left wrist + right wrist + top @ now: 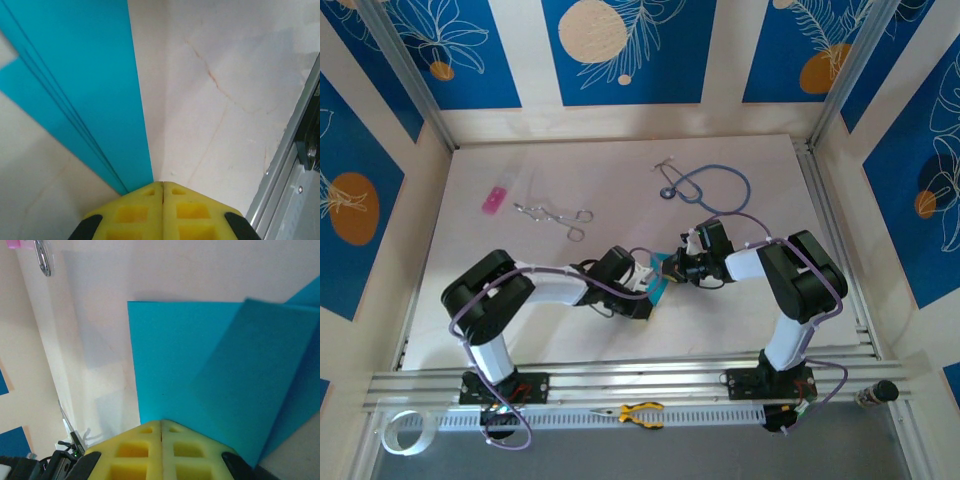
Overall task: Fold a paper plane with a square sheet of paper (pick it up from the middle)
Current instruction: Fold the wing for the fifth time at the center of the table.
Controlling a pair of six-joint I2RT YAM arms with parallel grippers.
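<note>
The cyan-blue square sheet of paper (pixel 660 280) lies creased on the white table between my two grippers. In the left wrist view the paper (pixel 85 75) shows several stacked fold edges running up to the left, and its straight right edge ends just left of my left gripper (pixel 162 183). That gripper's yellow jaws are shut, with nothing in the seam. In the right wrist view the paper (pixel 170 355) lies flat with a folded flap (pixel 260 370) on the right. My right gripper (pixel 161 421) is shut, its tip over the paper's near edge.
A blue-tubed stethoscope (pixel 715 185) lies at the back right, metal forceps (pixel 555 215) and a small pink rectangle (pixel 494 200) at the back left. Yellow-handled pliers (pixel 640 413) rest on the front rail. The aluminium frame (pixel 290 165) runs close beside the left gripper.
</note>
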